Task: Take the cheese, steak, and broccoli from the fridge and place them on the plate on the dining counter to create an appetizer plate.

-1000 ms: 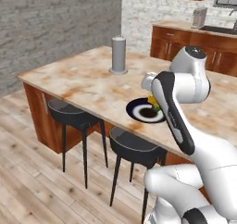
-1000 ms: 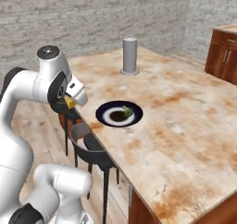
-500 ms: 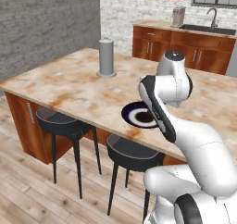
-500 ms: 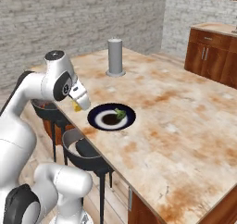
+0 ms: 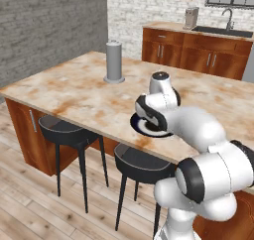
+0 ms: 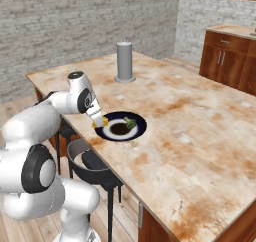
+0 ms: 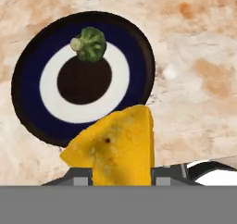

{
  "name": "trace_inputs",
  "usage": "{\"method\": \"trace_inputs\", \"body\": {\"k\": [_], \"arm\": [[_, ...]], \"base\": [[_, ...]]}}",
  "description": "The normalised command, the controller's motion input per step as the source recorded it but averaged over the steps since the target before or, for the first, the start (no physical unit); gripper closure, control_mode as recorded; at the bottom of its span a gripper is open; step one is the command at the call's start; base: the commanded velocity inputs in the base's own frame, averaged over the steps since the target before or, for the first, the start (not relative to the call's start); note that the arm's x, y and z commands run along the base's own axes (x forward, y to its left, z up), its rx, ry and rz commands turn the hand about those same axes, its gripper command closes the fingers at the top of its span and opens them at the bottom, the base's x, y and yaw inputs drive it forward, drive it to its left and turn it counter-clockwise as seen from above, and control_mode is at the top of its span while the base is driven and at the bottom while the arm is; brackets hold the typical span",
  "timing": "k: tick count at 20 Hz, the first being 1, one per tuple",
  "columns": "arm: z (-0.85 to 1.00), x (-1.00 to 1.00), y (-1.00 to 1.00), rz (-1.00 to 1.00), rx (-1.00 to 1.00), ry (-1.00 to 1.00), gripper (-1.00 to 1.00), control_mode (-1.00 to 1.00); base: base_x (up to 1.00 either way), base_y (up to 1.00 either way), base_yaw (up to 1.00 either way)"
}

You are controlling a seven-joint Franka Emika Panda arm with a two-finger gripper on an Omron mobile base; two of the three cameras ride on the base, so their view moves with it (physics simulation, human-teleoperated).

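The claw (image 7: pixel 121 174) is gripping the cheese (image 7: pixel 115 146) at the hand view's lower centre; the plate (image 7: pixel 34 121), carrying the broccoli (image 7: pixel 90 43), is lying toward the upper left.

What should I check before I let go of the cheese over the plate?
1. Cheese held in the gripper: ok.
2. Plate on the dining counter, within reach: ok.
3. Broccoli already on the plate: ok.
4. Free room on the plate for the cheese: ok, centre bare.
5. Cheese fully over the plate: not ok, it hangs at the near rim.
6. Steak on the plate: not ok.
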Motion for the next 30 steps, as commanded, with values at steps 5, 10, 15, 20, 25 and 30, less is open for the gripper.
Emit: {"method": "trace_inputs", "body": {"k": [5,10,15,20,25,30], "arm": [[-0.70,0.90,-0.25,-0.10,0.00,0.08,1.00,-1.00],[-0.57,0.67,-0.07,-0.06,0.00,0.07,1.00,-1.00],[-0.51,0.66,-0.04,-0.04,0.00,0.04,1.00,-1.00],[-0.49,0.47,-0.15,-0.03,0.00,0.02,1.00,-1.00],[-0.22,0.20,-0.13,-0.01,0.00,0.00,-1.00,-1.00],[0.14,-0.19,-0.09,0.00,0.00,0.00,-1.00,-1.00]], "base": [[0.00,0.00,0.00],[0.00,0.00,0.00],[0.00,0.00,0.00],[0.00,0.00,0.00],[0.00,0.00,0.00],[0.00,0.00,0.00]]}}
